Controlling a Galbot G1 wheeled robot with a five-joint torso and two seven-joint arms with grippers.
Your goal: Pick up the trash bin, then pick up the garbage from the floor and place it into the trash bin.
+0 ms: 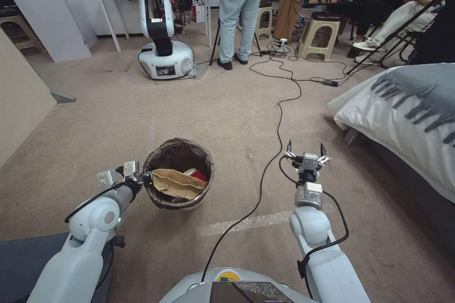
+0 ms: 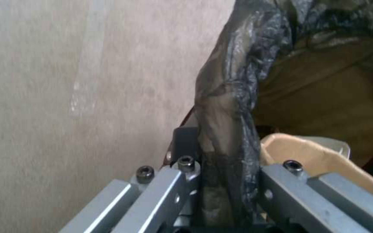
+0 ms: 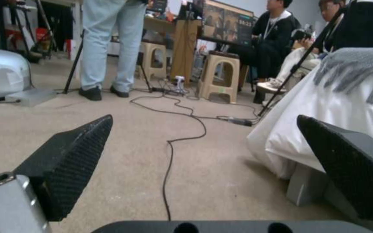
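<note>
Fingers (image 2: 277, 191) of the left gripper (image 1: 142, 179) are closed on the bagged rim of the trash bin (image 1: 179, 174), one finger outside and one inside, with the dark liner pinched between them. Bin: round, lined with a dark bag folded over the rim, held at the robot's front left above the carpet (image 1: 142, 113); whether its base is clear of the floor cannot be told. Contents noted: a brown paper bag (image 1: 177, 183) lying across the opening, with a red-and-white packet (image 1: 196, 173) tucked beside it. Right gripper (image 1: 306, 151): held out low over the carpet at front right, fingers spread wide, nothing between them; a black cable (image 1: 270, 161) is seen running along the floor just beside it. Bed (image 1: 403, 113) with white cover: at the far right. Second robot (image 1: 161, 33): standing well apart, near a table at the back. Progress, as judged: the bin is secured and at least two pieces are already deposited. No loose litter is made out on the stretch of carpet in view, so either the collection is nearly finished or the remaining pieces lie outside what is seen.
</note>
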